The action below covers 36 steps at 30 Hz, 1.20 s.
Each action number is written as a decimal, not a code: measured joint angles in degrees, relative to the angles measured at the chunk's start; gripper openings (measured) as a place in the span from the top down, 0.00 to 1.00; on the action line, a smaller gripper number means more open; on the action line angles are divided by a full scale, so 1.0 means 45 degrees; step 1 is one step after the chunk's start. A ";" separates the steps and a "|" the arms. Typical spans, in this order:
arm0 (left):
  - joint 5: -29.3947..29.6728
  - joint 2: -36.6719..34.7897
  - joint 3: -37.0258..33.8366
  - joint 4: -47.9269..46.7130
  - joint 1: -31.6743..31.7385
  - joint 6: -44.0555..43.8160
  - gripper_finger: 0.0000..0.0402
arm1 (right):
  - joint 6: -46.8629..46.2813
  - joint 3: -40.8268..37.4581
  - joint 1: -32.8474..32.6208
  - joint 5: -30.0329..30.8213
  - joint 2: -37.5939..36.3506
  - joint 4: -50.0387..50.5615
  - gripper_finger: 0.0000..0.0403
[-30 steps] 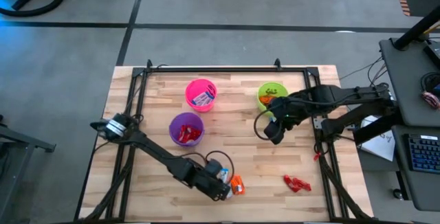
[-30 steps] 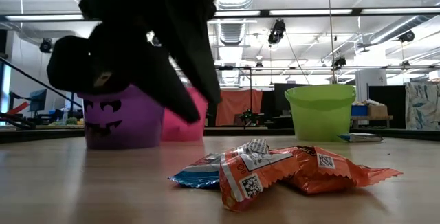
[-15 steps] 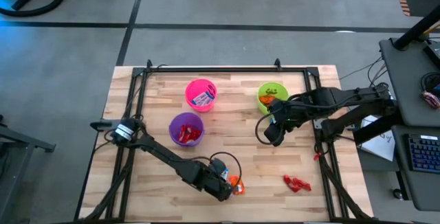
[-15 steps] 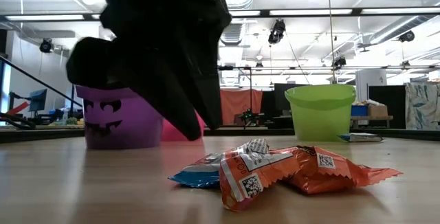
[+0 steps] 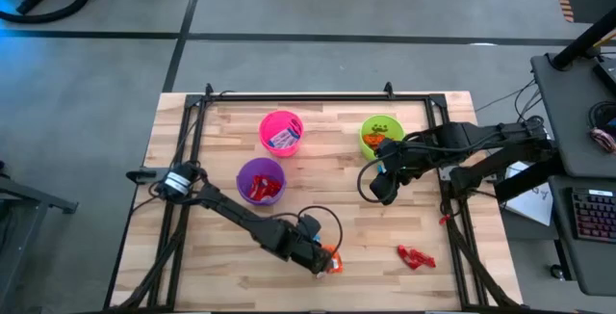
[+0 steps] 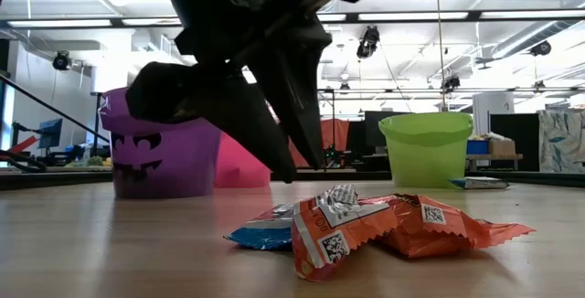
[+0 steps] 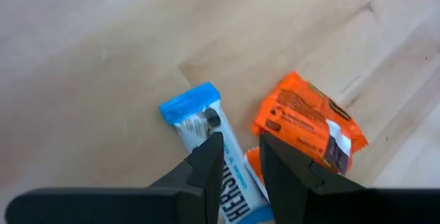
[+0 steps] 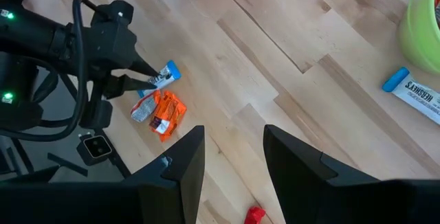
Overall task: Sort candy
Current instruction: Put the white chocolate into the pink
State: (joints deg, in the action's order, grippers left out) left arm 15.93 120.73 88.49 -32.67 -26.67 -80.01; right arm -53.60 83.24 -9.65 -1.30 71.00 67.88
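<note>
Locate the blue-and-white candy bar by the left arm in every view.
High view: blue-and-white candy bar at the front edge, mostly hidden under the left gripper.
Low view: low centre, behind the orange candy.
Left wrist view: centre, running under the fingers.
Right wrist view: far off, at the left gripper's tips.
Shared landmark: the orange candy beside it.

The left hand [image 7: 239, 157] hangs with fingers parted over a blue-and-white bar [image 7: 210, 148] on the wooden surface [image 7: 103, 59]. An orange candy [image 7: 308, 121] lies just beside the bar, at its 3 o'clock.

Blue-and-white bar [image 7: 218, 157], orange wrapper [image 7: 307, 121], pink cup [image 5: 281, 132], purple cup [image 5: 261, 181], green cup [image 5: 379, 133].
</note>
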 joint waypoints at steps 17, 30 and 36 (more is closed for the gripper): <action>-0.0208 0.0417 0.0259 -0.0835 0.0130 0.0010 0.56 | 0.0019 0.0000 0.0005 0.0000 0.0000 0.0010 0.65; -0.0308 0.1568 0.1433 -0.1582 0.0120 0.0077 0.56 | -0.0107 0.0000 0.0005 0.0004 0.0057 0.0002 0.65; -0.0288 0.1606 0.1467 -0.2060 0.0120 0.0080 0.69 | -0.0067 0.0000 0.0005 0.0000 0.0276 0.0005 0.65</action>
State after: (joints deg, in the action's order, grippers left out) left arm 14.63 127.96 95.09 -41.94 -26.13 -79.65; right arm -53.91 83.24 -9.63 -1.30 72.24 67.90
